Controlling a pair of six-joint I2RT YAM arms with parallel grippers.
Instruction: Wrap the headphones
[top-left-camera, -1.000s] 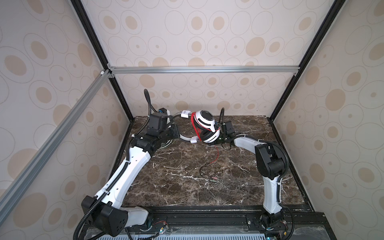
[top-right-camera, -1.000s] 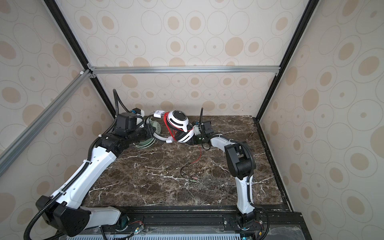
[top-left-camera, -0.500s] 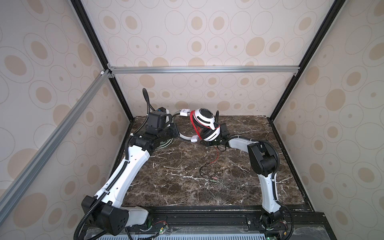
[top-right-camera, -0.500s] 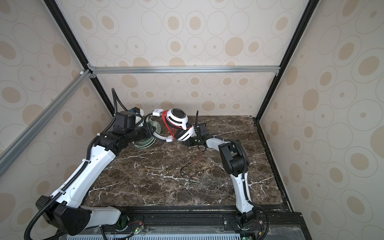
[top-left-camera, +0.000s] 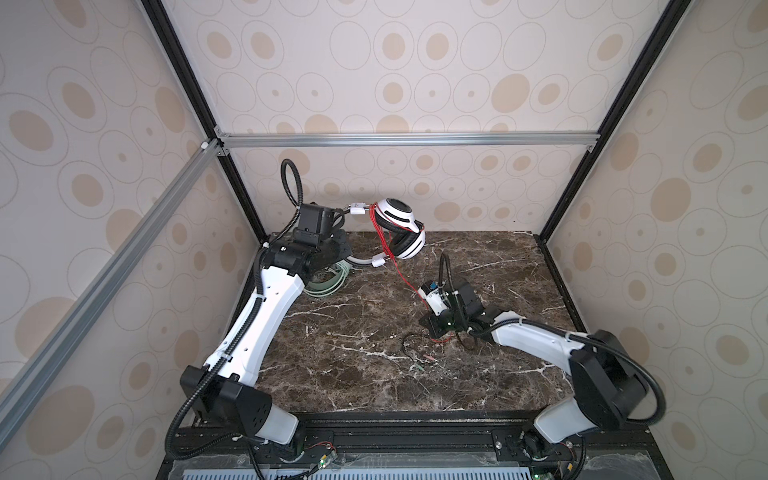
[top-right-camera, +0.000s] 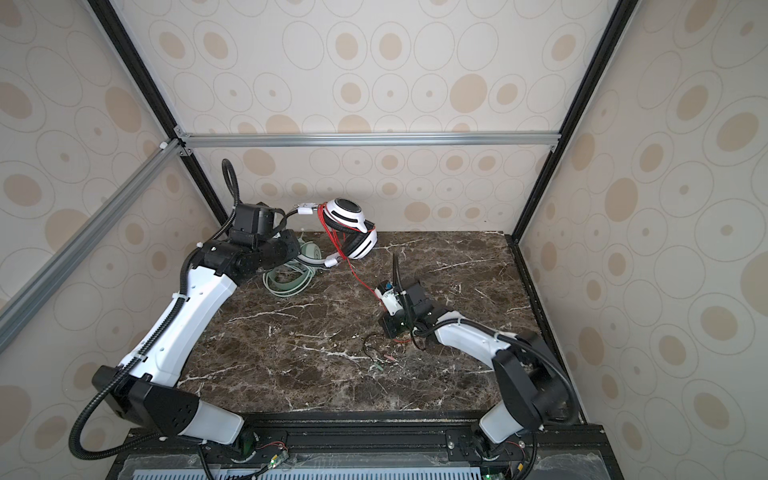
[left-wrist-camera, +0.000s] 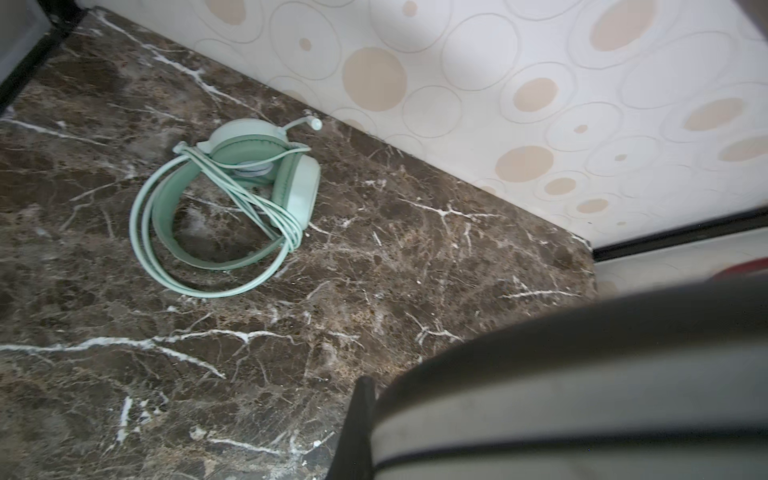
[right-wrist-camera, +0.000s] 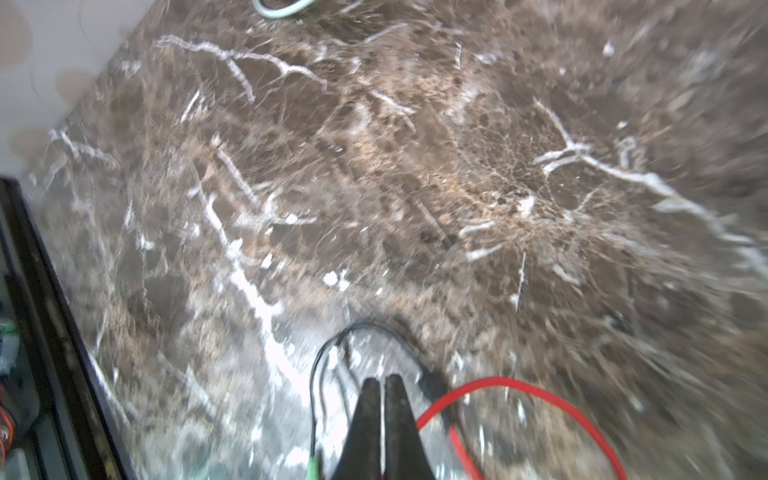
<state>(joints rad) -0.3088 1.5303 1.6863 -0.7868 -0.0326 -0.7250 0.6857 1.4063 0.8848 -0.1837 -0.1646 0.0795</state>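
Right gripper (right-wrist-camera: 380, 386) has pulled back from the earcups to mid-table and its jaws are now closed. Red cable (right-wrist-camera: 498, 379) loops beside the tips; can't tell if it's pinched. Left gripper (top-left-camera: 343, 246) still clamps the white-and-black headset (top-left-camera: 399, 214) by its headband, raised at the back. Mint-green headset (left-wrist-camera: 295, 183) lies on the table beneath, unchanged.

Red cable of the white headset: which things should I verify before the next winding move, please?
1. Left gripper holds white-and-black headset above the table: ok.
2. Right gripper shut: ok.
3. Red cable caught in that grip: cannot tell.
4. Red cable fully wound: not ok, its plugs lie on the table.
5. Mint-green headset wrapped with its own cable: ok.
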